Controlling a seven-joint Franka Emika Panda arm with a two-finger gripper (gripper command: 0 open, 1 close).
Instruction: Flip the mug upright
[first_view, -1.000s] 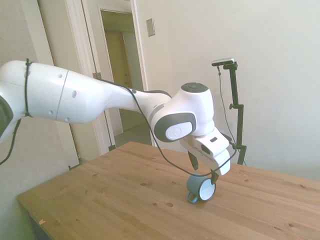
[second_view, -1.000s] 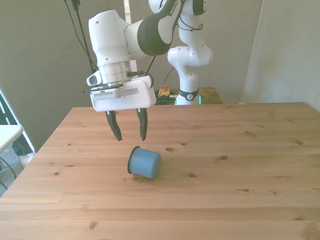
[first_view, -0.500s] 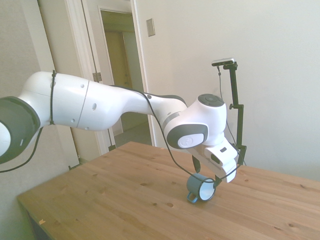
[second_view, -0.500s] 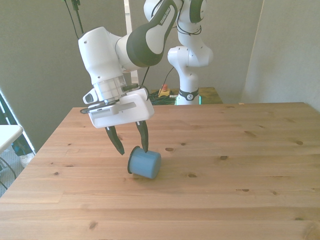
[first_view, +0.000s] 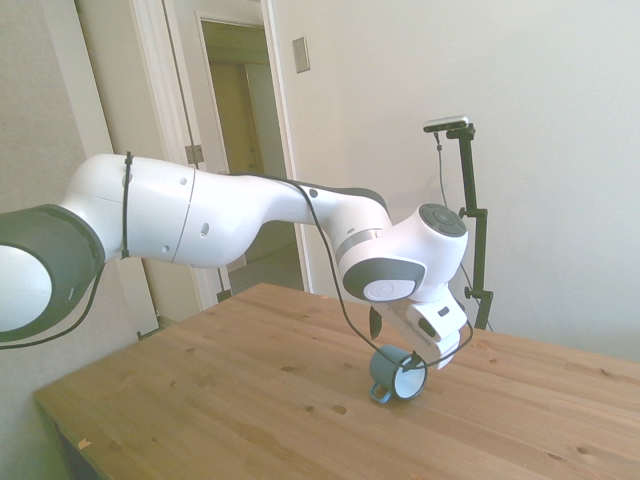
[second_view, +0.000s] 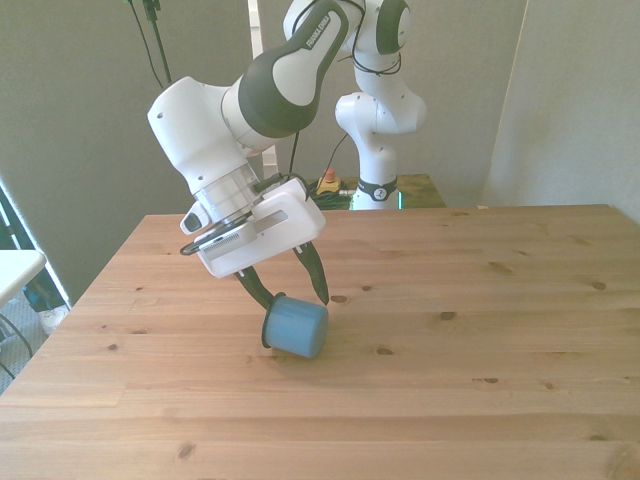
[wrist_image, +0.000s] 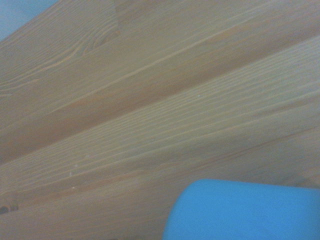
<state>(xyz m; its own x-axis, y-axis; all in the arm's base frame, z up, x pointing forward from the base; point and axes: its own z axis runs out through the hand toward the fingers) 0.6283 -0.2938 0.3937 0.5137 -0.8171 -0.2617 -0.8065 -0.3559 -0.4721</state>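
1. My gripper (second_view: 294, 295) is tilted and low over the table (second_view: 480, 400), with its two dark fingers (second_view: 316, 280) spread apart.
2. The mug (second_view: 295, 327) lies on its side between those fingers, at their tips; one finger comes down on each side of its far end (whether they touch the blue wall I cannot tell).
3. In the front view the mug sits left of the table's middle, its closed blue bottom turned mainly to the right.
4. In the side view the mug (first_view: 394, 375) shows its white inside and dark rim, with the blue handle at the bottom against the wood.
5. The wrist view gives only wood grain and a blurred blue patch of the mug (wrist_image: 245, 212).
6. My white arm (first_view: 230, 215) reaches down at a slant to the mug.
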